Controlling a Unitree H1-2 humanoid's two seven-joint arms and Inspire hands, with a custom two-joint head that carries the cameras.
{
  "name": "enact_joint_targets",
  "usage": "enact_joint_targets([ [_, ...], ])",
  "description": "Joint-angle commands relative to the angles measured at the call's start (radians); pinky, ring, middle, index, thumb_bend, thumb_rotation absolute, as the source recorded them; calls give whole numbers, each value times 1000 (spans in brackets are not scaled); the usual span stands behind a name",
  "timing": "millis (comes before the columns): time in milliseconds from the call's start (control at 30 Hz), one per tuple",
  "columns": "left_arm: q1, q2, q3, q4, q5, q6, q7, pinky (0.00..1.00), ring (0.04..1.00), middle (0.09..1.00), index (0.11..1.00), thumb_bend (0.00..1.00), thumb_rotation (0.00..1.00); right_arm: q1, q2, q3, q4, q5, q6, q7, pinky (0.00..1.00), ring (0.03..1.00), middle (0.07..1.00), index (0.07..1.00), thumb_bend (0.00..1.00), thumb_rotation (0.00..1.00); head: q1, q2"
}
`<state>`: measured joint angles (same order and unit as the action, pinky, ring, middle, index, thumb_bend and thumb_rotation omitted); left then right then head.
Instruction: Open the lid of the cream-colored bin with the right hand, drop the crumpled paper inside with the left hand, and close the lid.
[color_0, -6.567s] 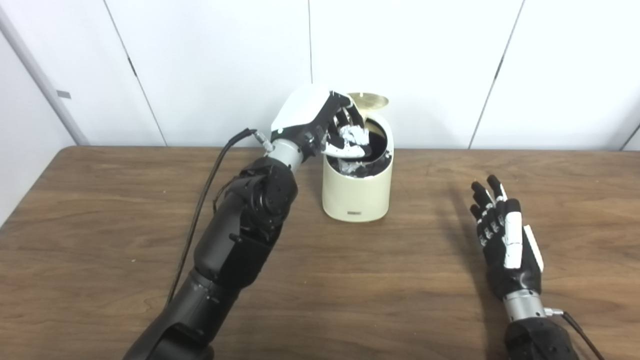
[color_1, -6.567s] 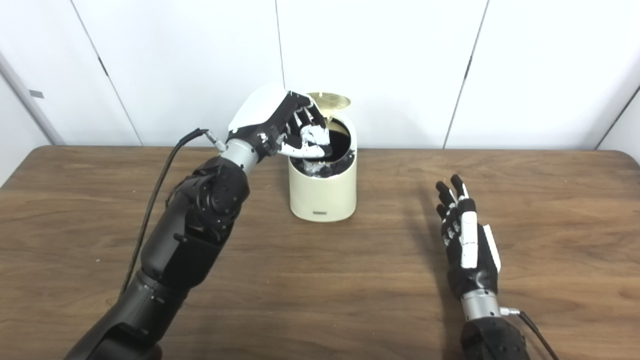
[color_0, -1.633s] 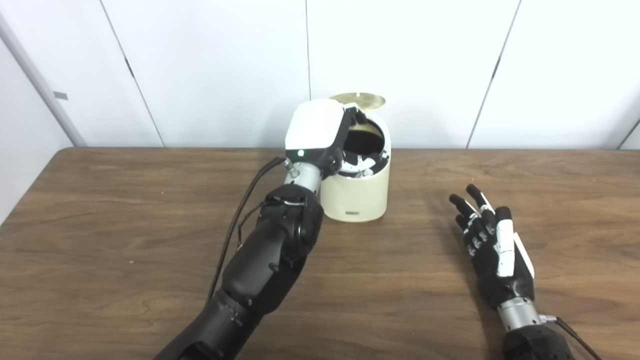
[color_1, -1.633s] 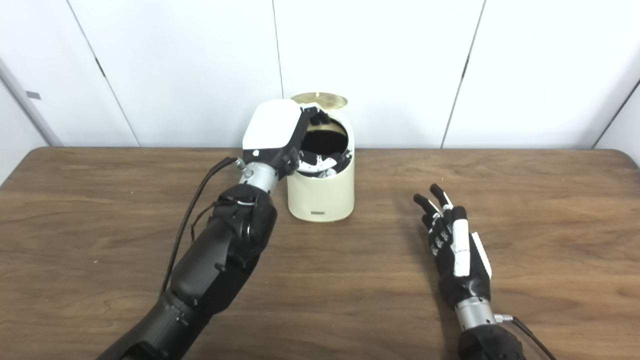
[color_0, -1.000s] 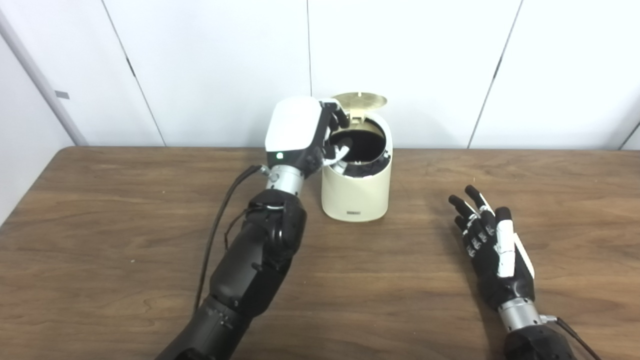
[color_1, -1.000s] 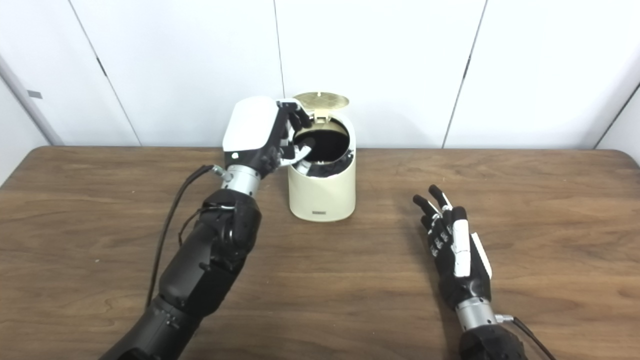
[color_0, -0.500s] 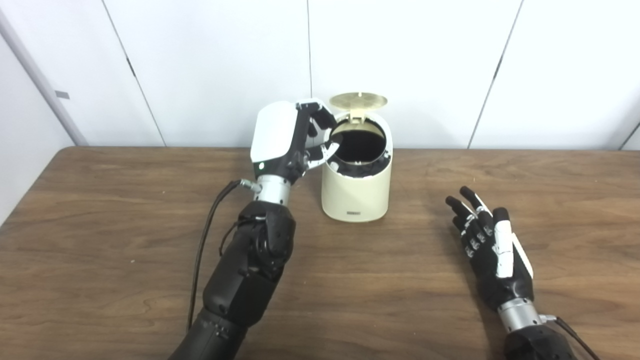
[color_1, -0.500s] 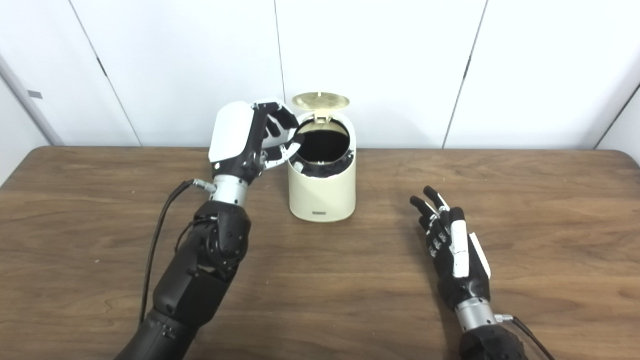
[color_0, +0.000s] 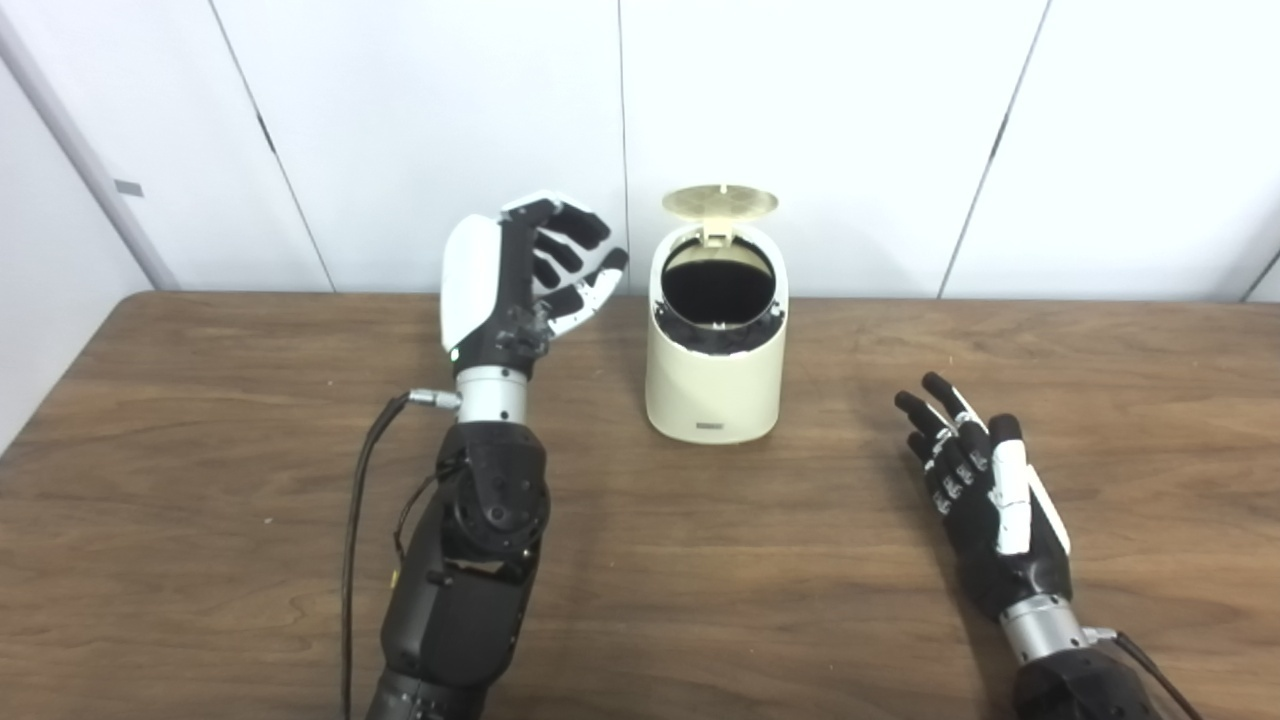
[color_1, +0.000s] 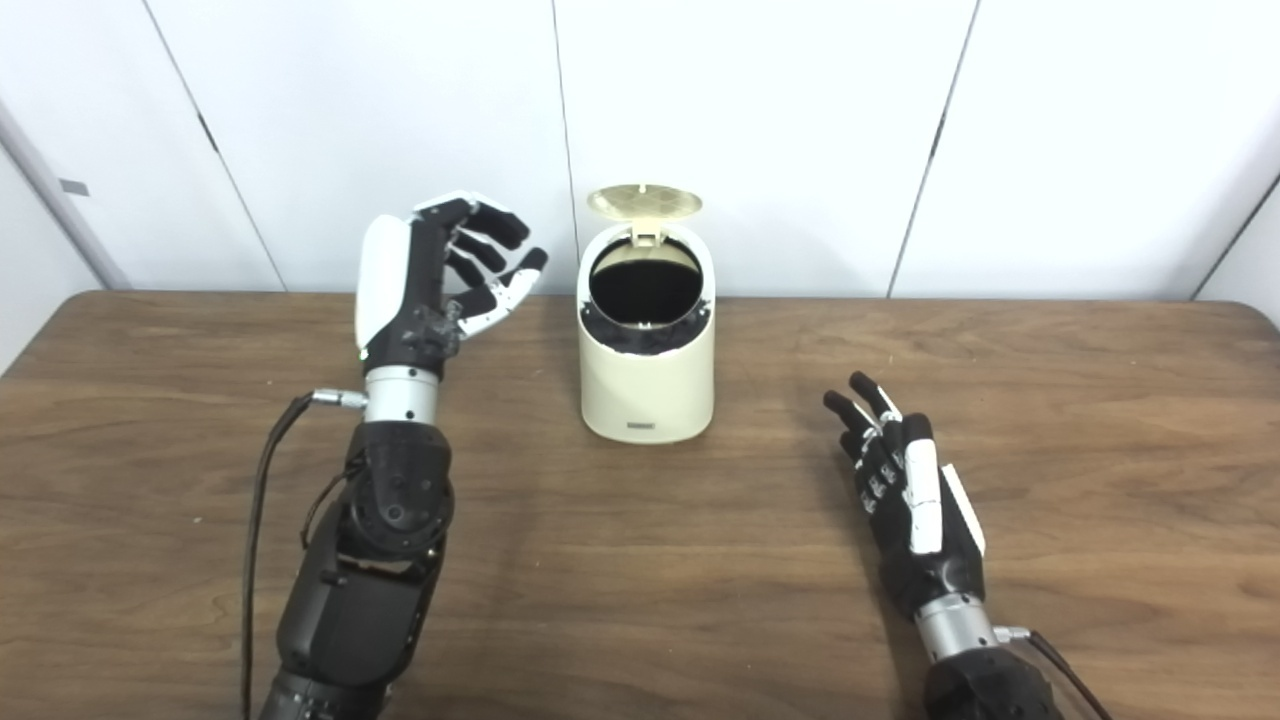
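Standing round cream-colored bin (color_0: 712, 385), lid (color_0: 720, 199) up.

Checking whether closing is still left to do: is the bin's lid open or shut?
Open. The lid stands tipped back above the cream bin, whose dark round mouth is exposed. Neither hand touches it.

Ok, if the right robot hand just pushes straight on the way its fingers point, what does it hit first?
Probably nothing close: the right robot hand points up-table, passing right of the cream-colored bin. The way looks free to the wall, though depth is unclear.
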<state>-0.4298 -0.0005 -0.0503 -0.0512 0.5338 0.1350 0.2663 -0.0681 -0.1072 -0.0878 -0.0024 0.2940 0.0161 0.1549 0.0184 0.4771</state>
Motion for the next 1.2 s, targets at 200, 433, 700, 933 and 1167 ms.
enact_joint_targets([
  [200,2,-38,125,-74,-181,21,7,368,455,510,466,477,0,28,-16,-10,55,-1,-25,18,1000,980,865,923,562,1000,2,2],
  [433,36,-48,184,-98,-284,72,-6,312,447,515,472,500,0,25,-17,-16,56,11,-37,25,1000,966,865,918,546,1000,3,5],
  [700,76,-49,230,-147,-401,189,-39,367,454,518,476,502,0,26,-22,-20,34,-1,-39,19,1000,960,875,924,531,1000,9,16],
  [933,133,-17,228,-164,-461,140,-81,566,506,496,476,501,0,21,-34,-28,13,11,-33,26,1000,974,895,927,542,1000,15,35],
  [1167,169,16,220,-170,-489,94,-109,652,511,486,487,502,0,19,-46,-33,-4,11,-21,27,1000,969,889,938,535,1000,29,52],
])
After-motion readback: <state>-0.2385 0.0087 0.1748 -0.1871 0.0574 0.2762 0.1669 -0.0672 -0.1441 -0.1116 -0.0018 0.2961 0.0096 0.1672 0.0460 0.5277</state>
